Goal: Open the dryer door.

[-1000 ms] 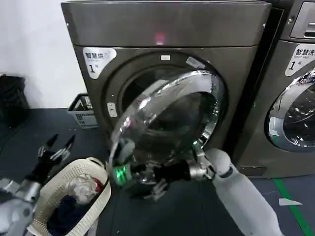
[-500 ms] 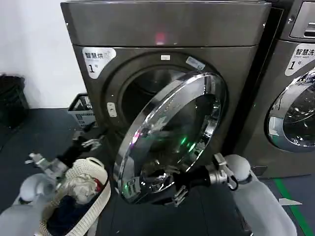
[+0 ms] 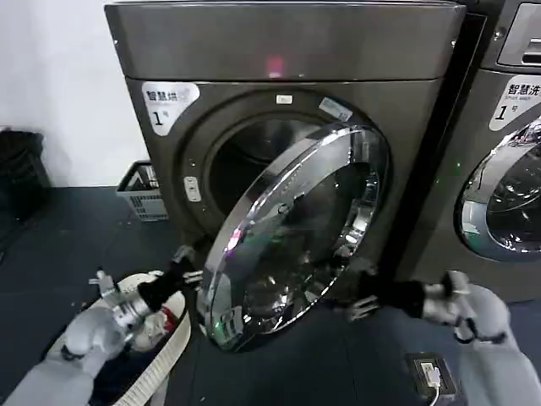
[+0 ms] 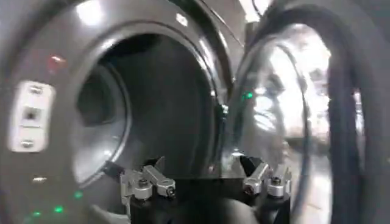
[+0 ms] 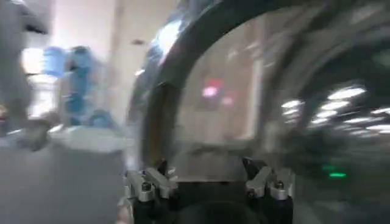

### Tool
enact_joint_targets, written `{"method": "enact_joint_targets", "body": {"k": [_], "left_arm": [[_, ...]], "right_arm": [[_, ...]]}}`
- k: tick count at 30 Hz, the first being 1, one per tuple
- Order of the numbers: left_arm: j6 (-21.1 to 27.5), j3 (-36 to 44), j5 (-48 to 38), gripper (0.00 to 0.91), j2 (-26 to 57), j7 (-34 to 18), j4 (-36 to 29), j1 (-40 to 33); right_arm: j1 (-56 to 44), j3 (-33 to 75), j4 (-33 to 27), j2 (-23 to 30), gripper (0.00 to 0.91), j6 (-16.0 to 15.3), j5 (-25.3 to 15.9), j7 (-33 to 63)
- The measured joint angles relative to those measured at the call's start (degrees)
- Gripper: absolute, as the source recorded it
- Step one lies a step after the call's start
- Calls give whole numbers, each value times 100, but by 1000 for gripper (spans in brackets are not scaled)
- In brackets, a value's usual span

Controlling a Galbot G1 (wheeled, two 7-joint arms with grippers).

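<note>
The dryer door (image 3: pixel 292 233) stands partly swung out from the drum opening (image 3: pixel 245 161), hinged on its right side, its free lower-left rim just beside the left gripper (image 3: pixel 188 269), whose fingers (image 4: pixel 149 181) are spread wide and empty, aimed into the gap between rim and machine front. The right gripper (image 3: pixel 362 300) hangs below the door's hinge-side lower rim, facing its glass, fingers (image 5: pixel 268 181) likewise wide and holding nothing. I judge the left arm better placed: the free edge lies straight ahead of its fingers, and pushing it outward would widen the swing.
</note>
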Motion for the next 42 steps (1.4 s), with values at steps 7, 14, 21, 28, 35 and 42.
{"method": "enact_joint_targets", "body": {"k": [7, 14, 21, 28, 35, 42], "left_arm": [[23, 351, -27, 907, 94, 170, -121, -44], [-88, 855, -2, 907, 227, 229, -304, -108], [-253, 1702, 12, 907, 317, 74, -429, -397], [-357, 2605, -38, 907, 17, -143, -244, -970], [-386, 3401, -47, 907, -354, -238, 23, -1578], [-358, 4011, -72, 907, -750, -281, 307, -2087]], "right_arm": [[-536, 986, 690, 45, 907, -136, -33, 1676], [-963, 1894, 1189, 133, 907, -221, -290, 3254], [-1293, 3023, 1268, 101, 907, -150, -618, 4406], [-1650, 4081, 1242, 37, 907, -486, -1093, 4611], [-1888, 5007, 1162, 69, 907, -497, -1131, 5212], [-2084, 5862, 1071, 25, 907, -339, -1077, 5557]]}}
